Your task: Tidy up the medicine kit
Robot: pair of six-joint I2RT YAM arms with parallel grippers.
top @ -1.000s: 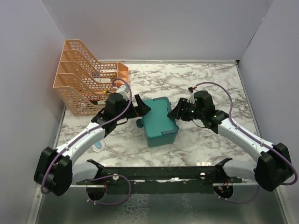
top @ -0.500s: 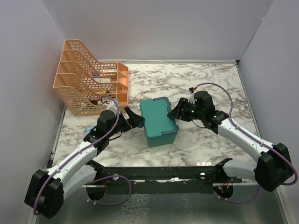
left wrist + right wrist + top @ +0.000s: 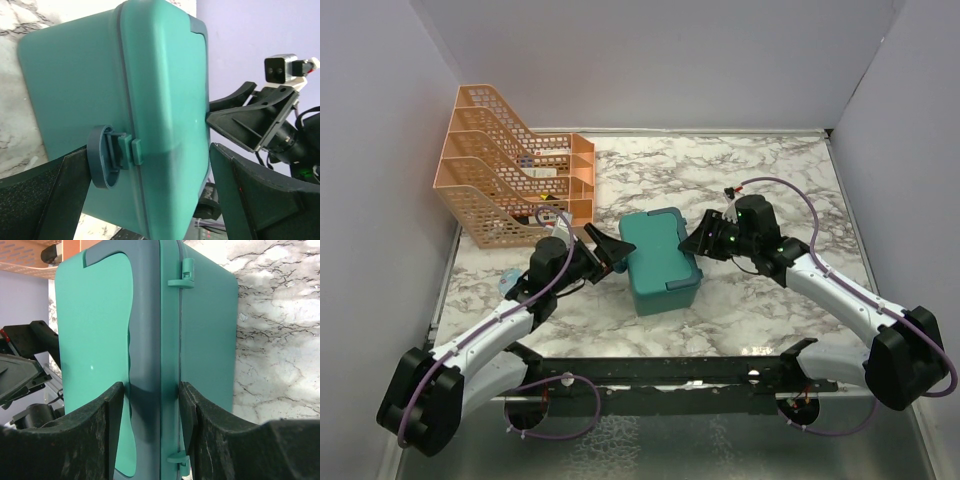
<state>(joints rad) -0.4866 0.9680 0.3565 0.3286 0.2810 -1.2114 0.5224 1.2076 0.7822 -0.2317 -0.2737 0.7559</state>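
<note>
Medicine kit (image 3: 662,260): teal, round-cornered, lid down, flat on the marble worktop (image 3: 770,170) near its middle, turned slightly askew. Just in front and to the right of the orange mesh rack (image 3: 510,170), not touching it.

Left arm: low over the worktop from the near-left base, forearm angled up and right toward the kit's left side. Left claw (image 3: 612,252) spread to full width, holding nothing, mouth facing the kit's left wall. In the left wrist view, that wall fills the gap between the 2 fingers (image 3: 45,200), with its round dark handle (image 3: 102,157) and the lid seam close by the left one; cannot tell whether either finger touches.

Right arm: up and left from the near-right base, wrist bent down at the kit's right side. Right claw (image 3: 700,238) partly closed and clamped on the kit. In the right wrist view, 2 fingers (image 3: 112,415) pinch the darker band along the lid's edge, 1 on each side. Small teal clip (image 3: 182,275) on the seam beyond the fingers.

Writing: small marked items in the rack, too small to read.
</note>
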